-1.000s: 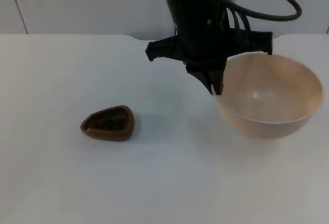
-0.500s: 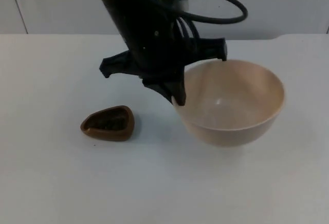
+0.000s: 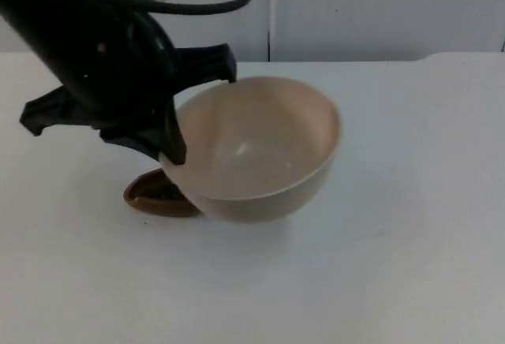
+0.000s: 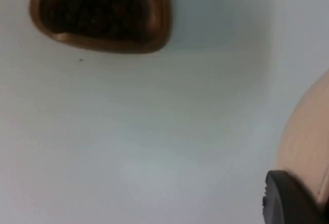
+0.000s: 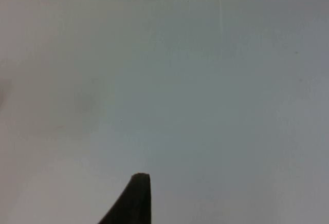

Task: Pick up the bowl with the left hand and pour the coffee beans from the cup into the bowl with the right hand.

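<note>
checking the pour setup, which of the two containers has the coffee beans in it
The small brown cup, standing on the table, holds the dark beans. The large beige bowl, held at its rim by the left tool, is empty and partly hides the cup in the top view.

Lab-style test bench: bare white table, plain grey partition wall.

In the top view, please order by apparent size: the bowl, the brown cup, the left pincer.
1. bowl, held up nearer the camera, so it looks enlarged
2. left pincer, clamped on its rim
3. brown cup, partly hidden behind the bowl, so its rank is unsure
</note>
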Robot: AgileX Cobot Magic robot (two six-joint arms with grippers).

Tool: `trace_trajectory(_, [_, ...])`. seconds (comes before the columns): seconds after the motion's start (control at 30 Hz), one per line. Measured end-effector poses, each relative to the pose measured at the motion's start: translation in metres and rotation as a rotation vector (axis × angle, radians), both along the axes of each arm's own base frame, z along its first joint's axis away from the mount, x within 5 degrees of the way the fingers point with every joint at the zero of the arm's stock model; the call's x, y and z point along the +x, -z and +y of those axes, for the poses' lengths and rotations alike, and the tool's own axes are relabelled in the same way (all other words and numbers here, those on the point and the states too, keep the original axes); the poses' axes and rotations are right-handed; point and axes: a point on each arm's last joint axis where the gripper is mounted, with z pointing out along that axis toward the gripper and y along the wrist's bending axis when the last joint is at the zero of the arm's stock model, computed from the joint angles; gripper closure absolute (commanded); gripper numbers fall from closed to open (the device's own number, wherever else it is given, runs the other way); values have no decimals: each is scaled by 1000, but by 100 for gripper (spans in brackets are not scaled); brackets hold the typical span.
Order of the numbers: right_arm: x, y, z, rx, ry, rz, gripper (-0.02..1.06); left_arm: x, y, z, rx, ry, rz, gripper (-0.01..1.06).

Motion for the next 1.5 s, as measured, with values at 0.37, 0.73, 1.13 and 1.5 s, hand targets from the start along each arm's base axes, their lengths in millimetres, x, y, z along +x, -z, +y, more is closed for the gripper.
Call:
trace_trajectory(0.37, [0,0,0,0,0,0,-1,-53,2,34,-4,-50,-17,105])
trace_trajectory(0.73, [0,0,0,0,0,0,-1,-63,7,34,52,119,-63,105])
trace_trajectory(1.13, [0,0,0,0,0,0,-1,-68,34,-1,63,247,-19,105])
trace_trajectory(1.5, [0,0,0,0,0,0,-1,-65,38,-4,42,214,-20,105])
